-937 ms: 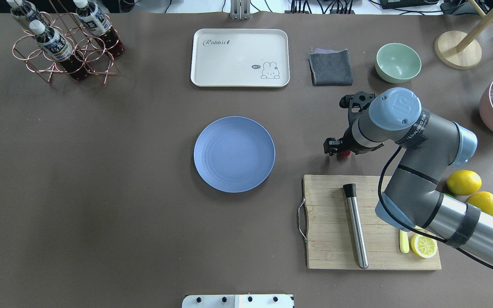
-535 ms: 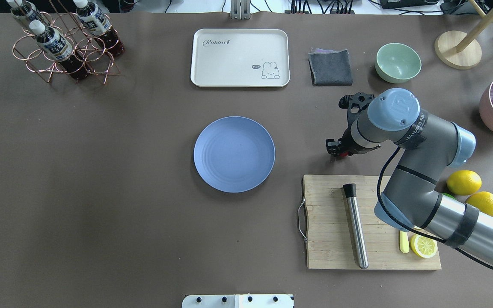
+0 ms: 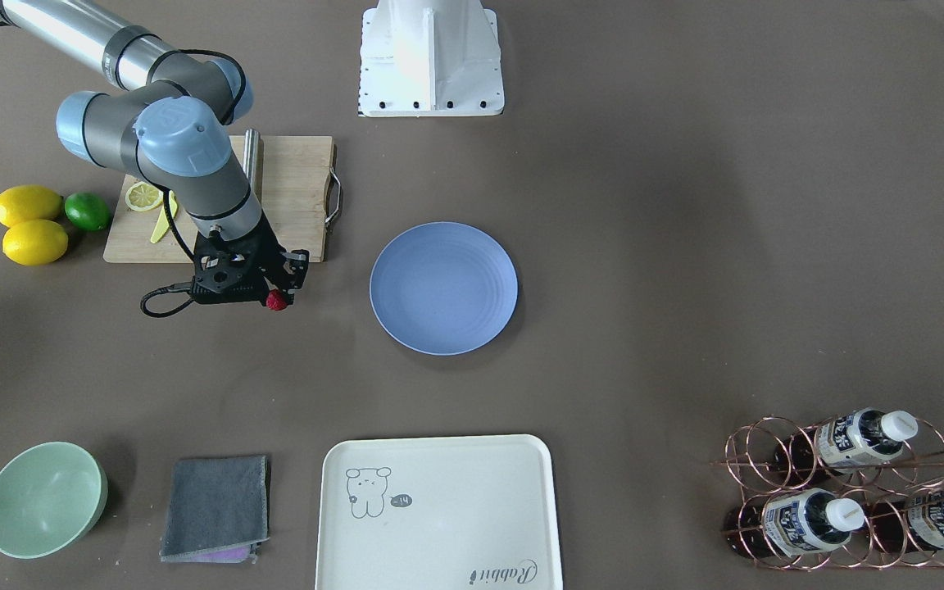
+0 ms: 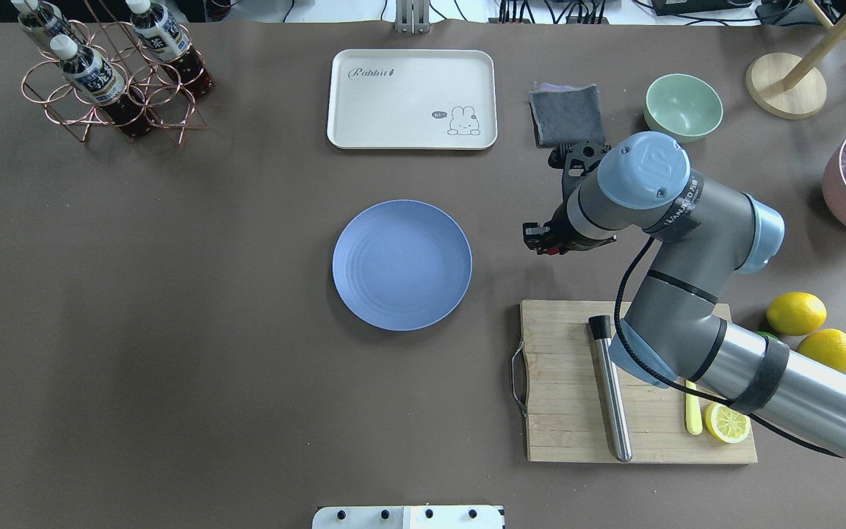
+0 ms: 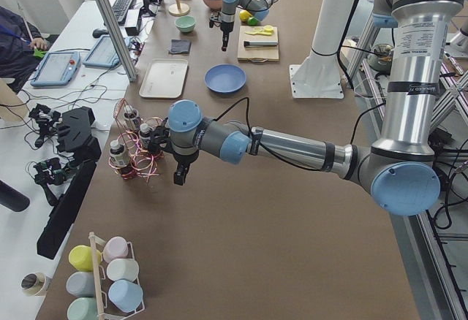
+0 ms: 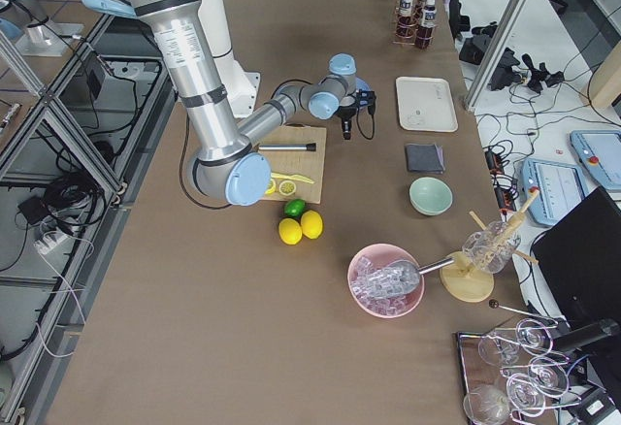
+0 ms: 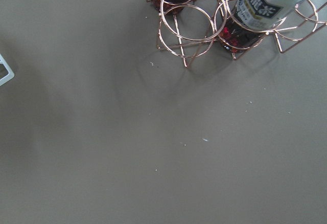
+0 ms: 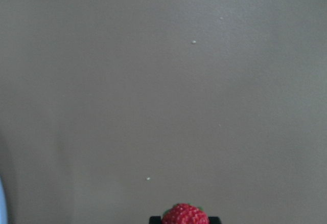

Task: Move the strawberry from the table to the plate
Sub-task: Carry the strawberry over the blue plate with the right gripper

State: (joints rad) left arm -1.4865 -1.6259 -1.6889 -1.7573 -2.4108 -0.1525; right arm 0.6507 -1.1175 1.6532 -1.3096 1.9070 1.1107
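The small red strawberry [image 3: 277, 301] is held between the fingers of my right gripper [image 3: 277, 295], which is shut on it just above the table [image 4: 173, 330]. In the right wrist view the strawberry [image 8: 185, 215] sits at the bottom edge over bare table. From overhead, the right gripper [image 4: 545, 246] hangs to the right of the blue plate [image 4: 402, 264], a short gap away. The plate [image 3: 443, 288] holds nothing. My left gripper [image 5: 179, 177] shows only in the exterior left view, beside the bottle rack; it is open.
A wooden cutting board [image 4: 570, 426] with a steel muddler [image 4: 610, 389] and a lemon half [image 4: 727, 422] lies near the right arm. Two lemons [image 4: 796, 313], a green bowl [image 4: 683, 107], a grey cloth [image 4: 567, 114], a cream tray [image 4: 412, 99] and a copper bottle rack [image 4: 111, 81] stand around.
My right gripper closed on the strawberry, then carried it off its spot, leftward and toward the far side, nearer the plate.
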